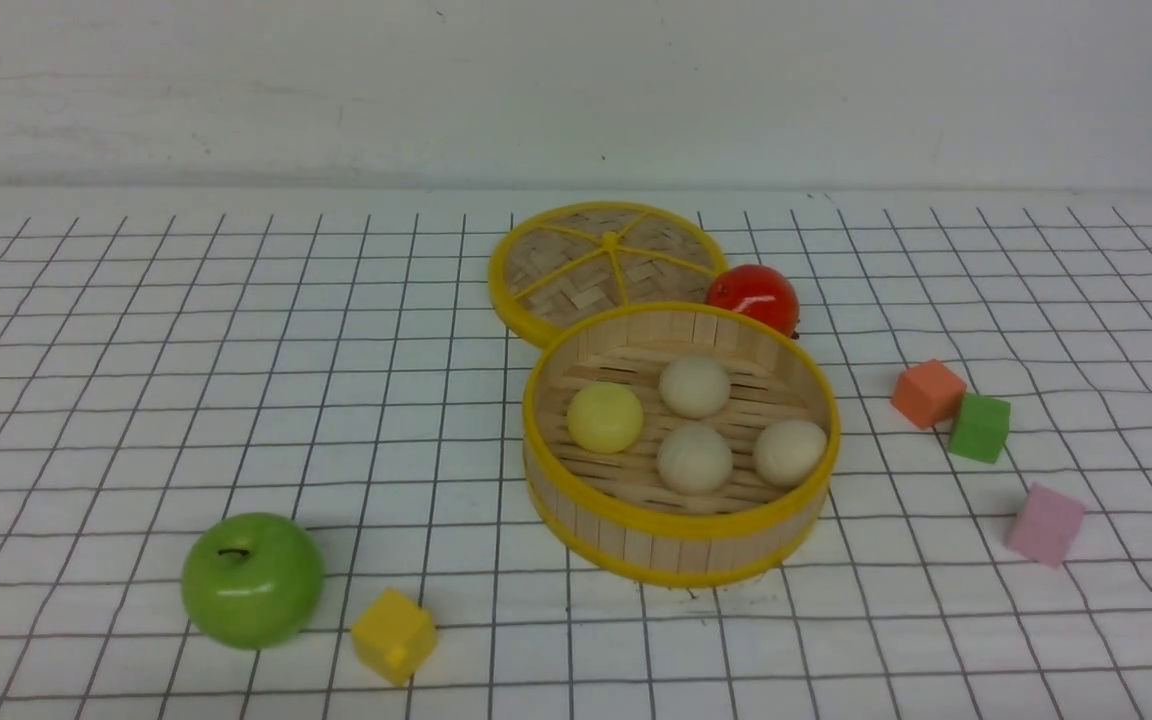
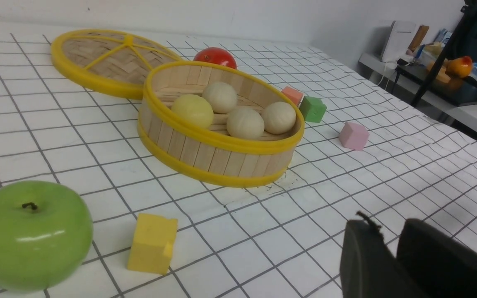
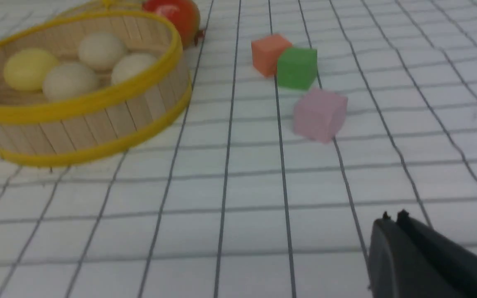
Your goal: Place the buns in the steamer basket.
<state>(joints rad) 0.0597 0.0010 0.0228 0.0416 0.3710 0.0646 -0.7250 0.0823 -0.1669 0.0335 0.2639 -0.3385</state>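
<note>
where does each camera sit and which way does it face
Front: between the arms, looking forward over the round bamboo steamer basket; no robot parts.
Left wrist: on the left arm, looking across the table past the glossy green apple; dark gripper fingers show.
Right wrist: on the right arm, facing the pink cube; dark fingertips show.
Both wrist views share the basket.

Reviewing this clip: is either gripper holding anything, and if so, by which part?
Nothing is held: the left gripper and right gripper are both empty, and all four buns sit inside the steamer basket.
</note>
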